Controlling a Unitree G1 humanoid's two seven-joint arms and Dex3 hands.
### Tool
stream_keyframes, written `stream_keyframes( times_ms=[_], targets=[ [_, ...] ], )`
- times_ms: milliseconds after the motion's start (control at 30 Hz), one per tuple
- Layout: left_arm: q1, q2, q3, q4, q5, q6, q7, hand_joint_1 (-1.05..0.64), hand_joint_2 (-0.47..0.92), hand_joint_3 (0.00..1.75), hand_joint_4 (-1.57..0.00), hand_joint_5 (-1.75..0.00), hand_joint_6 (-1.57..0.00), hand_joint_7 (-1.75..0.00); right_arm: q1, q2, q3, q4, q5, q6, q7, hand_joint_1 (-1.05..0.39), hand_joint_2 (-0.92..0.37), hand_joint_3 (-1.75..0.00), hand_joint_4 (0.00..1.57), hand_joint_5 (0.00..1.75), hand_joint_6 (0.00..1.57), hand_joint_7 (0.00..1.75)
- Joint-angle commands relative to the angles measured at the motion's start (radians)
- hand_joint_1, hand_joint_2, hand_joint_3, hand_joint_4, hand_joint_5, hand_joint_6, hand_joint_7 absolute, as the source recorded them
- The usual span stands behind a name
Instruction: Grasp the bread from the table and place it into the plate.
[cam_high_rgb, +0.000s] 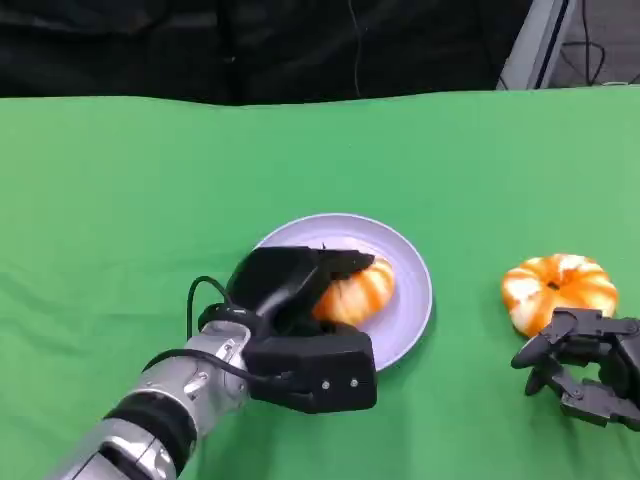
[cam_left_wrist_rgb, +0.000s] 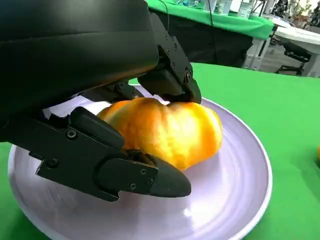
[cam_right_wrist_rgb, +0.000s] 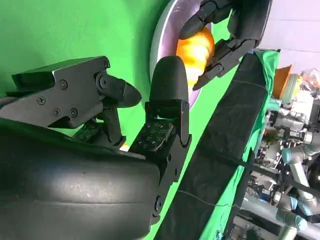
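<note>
An orange-and-white bread (cam_high_rgb: 358, 292) lies on the pale lilac plate (cam_high_rgb: 412, 322) at the middle of the green table. My left hand (cam_high_rgb: 300, 325) grips it, fingers over its top and thumb along its near side. In the left wrist view the bread (cam_left_wrist_rgb: 170, 130) rests on the plate (cam_left_wrist_rgb: 230, 192) between the black fingers (cam_left_wrist_rgb: 170, 80). My right hand (cam_high_rgb: 585, 365) rests at the lower right with its fingers loosely apart, holding nothing. In the right wrist view the plate (cam_right_wrist_rgb: 161, 35), the bread (cam_right_wrist_rgb: 195, 50) and my left hand (cam_right_wrist_rgb: 235, 27) show beyond my right hand (cam_right_wrist_rgb: 125, 130).
A second ring-shaped orange-and-white bread (cam_high_rgb: 558, 288) lies on the table just beyond my right hand. The green cloth (cam_high_rgb: 150, 180) stretches to a far edge against a dark backdrop. Bare cloth lies to the left and behind the plate.
</note>
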Motion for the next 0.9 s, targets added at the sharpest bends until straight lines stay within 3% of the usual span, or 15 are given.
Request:
stream_keyframes(
  times_ms=[33, 900],
  targets=[
    [-0.015, 0.018, -0.006, -0.009, 0.008, 0.011, -0.005, -0.74, 0.92, 0.4, -0.62, 0.0, -0.61, 0.0, -0.005, -0.009, -0.006, 0.006, 0.004, -0.012, -0.01, 0.02, -0.76, -0.73, 0.87, 1.35, 0.96, 0.89],
    [-0.009, 0.035, -0.008, -0.037, 0.001, 0.007, -0.005, -0.76, 0.92, 0.44, -0.62, 0.0, -0.59, 0.0, -0.007, -0.009, -0.006, 0.005, 0.006, -0.007, -0.003, 0.03, -0.76, -0.73, 0.86, 1.37, 0.95, 0.91]
  ],
)
